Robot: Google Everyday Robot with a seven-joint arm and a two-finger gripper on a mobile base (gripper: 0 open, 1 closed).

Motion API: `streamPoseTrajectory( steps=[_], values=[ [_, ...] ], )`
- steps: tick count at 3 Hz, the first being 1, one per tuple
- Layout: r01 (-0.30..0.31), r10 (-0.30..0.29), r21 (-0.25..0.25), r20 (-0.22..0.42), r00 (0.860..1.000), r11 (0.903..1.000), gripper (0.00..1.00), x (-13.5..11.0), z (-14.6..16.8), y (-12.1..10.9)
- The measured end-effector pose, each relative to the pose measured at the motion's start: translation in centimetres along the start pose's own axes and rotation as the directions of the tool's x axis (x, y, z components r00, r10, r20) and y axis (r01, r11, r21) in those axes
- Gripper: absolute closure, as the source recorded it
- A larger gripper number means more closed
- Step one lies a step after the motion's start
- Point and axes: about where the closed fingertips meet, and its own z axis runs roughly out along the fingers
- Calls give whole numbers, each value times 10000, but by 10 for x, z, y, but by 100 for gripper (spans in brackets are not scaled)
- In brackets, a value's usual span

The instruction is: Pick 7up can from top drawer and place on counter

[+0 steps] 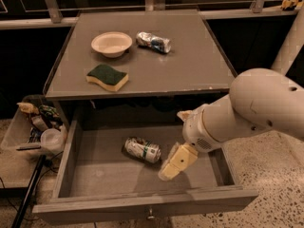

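Observation:
The 7up can (142,149) lies on its side in the middle of the open grey drawer (76,175), white and silver with green marks. My gripper (172,165) hangs over the drawer floor just right of the can, its yellowish finger pointing down and left, a short gap from the can. The white arm comes in from the right. The grey counter (190,65) sits above the drawer.
On the counter are a white bowl (111,43), a green-and-yellow sponge (107,77) and a crumpled silvery item with blue marks (153,42). A bin of clutter (35,127) stands left of the drawer. A railing runs behind the counter.

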Motion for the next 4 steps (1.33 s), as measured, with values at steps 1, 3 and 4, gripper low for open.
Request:
streamPoseTrajectory(
  steps=[1, 3, 4],
  values=[
    [83, -83, 126, 34, 10000, 9999, 0, 2, 32, -8],
    [155, -190, 1033, 330, 9993, 9945, 0, 18, 92, -45],
    [-135, 47, 1427, 617, 9981, 9897, 0, 31, 112, -60]
  ],
)
